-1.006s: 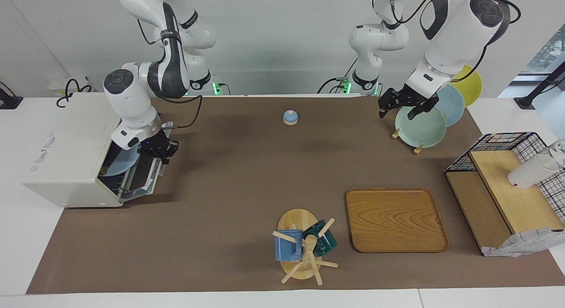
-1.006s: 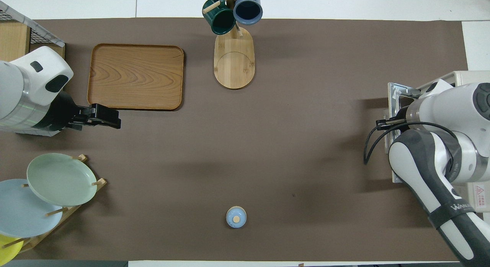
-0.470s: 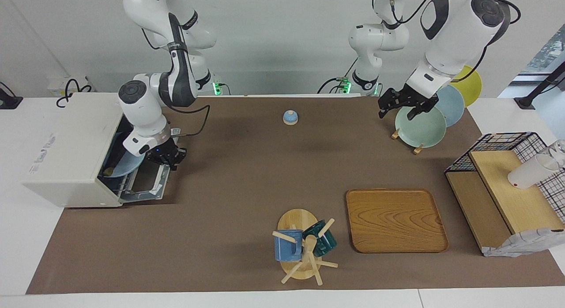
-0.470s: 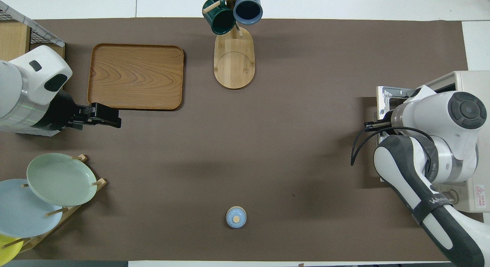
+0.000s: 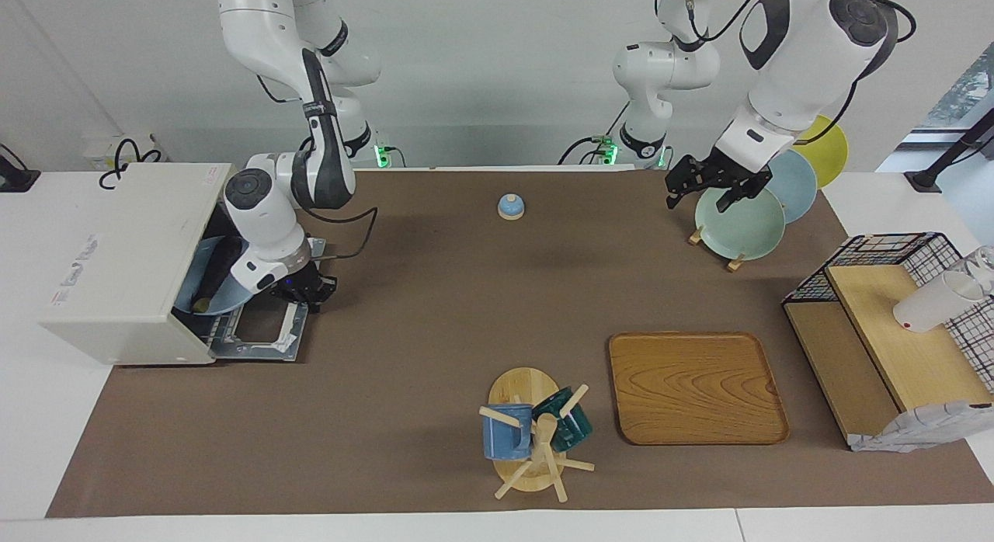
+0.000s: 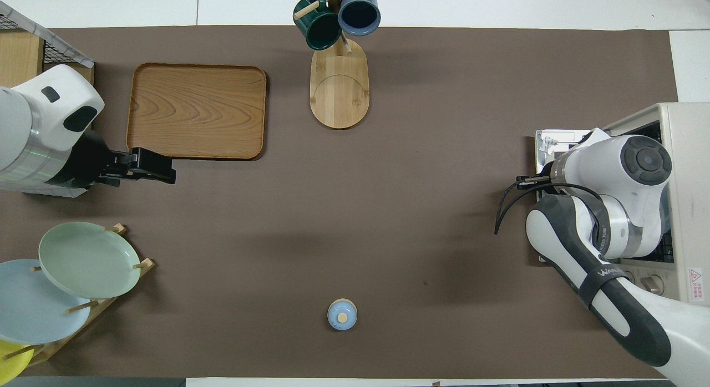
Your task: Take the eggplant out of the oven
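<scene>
The cream-white oven (image 5: 116, 247) stands at the right arm's end of the table and also shows in the overhead view (image 6: 685, 154). Its door (image 5: 256, 336) lies open and flat on the table. Inside, the dark eggplant (image 5: 221, 264) lies on a light blue plate (image 5: 203, 293). My right gripper (image 5: 309, 290) is low at the door's outer edge, shut on nothing; in the overhead view its own arm hides it. My left gripper (image 5: 699, 192) waits open and empty, up over the plate rack (image 5: 734, 255).
A small blue lidded pot (image 5: 510, 206) sits near the robots at mid-table. A mug tree (image 5: 532, 437) with two mugs and a wooden tray (image 5: 695, 387) lie farther out. A wire basket with wooden shelves (image 5: 885, 332) stands at the left arm's end.
My right gripper moved down and away from the oven, swinging the door from partly open to flat. The eggplant on its plate now shows more. The left arm has not moved.
</scene>
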### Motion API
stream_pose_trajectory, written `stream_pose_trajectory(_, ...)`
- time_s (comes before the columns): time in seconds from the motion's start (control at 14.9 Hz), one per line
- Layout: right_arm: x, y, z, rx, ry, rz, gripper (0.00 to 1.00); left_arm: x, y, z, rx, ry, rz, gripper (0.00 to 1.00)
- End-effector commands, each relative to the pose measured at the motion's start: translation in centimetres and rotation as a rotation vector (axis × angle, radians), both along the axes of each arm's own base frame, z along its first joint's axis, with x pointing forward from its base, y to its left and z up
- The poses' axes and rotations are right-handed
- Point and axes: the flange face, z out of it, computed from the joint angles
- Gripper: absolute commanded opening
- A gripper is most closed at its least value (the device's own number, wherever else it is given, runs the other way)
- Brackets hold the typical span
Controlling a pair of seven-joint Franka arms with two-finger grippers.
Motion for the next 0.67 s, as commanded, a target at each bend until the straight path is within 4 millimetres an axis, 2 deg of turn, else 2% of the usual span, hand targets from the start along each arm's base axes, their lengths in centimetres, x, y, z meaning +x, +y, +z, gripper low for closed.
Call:
stream_pose_trajectory(0.0,0.8,0.2,0.2,-0.016,-0.019,-0.042,0.00,-0.5,0.1,0.3,-0.026,-0.016,0.021,1.00)
stream_pose_trajectory(0.13,1.5,2.9,1.7,-0.010,-0.007,-0.042,0.00,-0.4,0.1,0.3,-0.032,-0.021,0.025,1.00)
stream_pose_trajectory(0.2,2.1,3.6,3.6,-0.012,0.019,-0.035,0.00,-0.4,0.1,0.3,-0.032,-0.024,0.027,1.00)
stream_pose_trajectory(0.34,3.8,3.1,8.5,-0.019,0.072,-0.048,0.00,-0.3,-0.1,0.4,-0.033,-0.031,0.036,1.00)
stream_pose_trajectory(0.4,4.1,2.1,10.5,-0.022,0.092,-0.063,0.00,-0.3,-0.2,0.3,-0.033,-0.029,0.036,1.00)
stream_pose_trajectory(0.54,3.1,0.7,13.8,-0.043,0.115,-0.078,0.28,-0.5,-0.2,0.3,-0.032,-0.028,0.034,1.00)
stream_pose_trajectory(0.6,2.5,0.0,14.6,-0.071,0.123,-0.072,0.31,-0.5,-0.3,0.3,-0.034,-0.027,0.035,1.00)
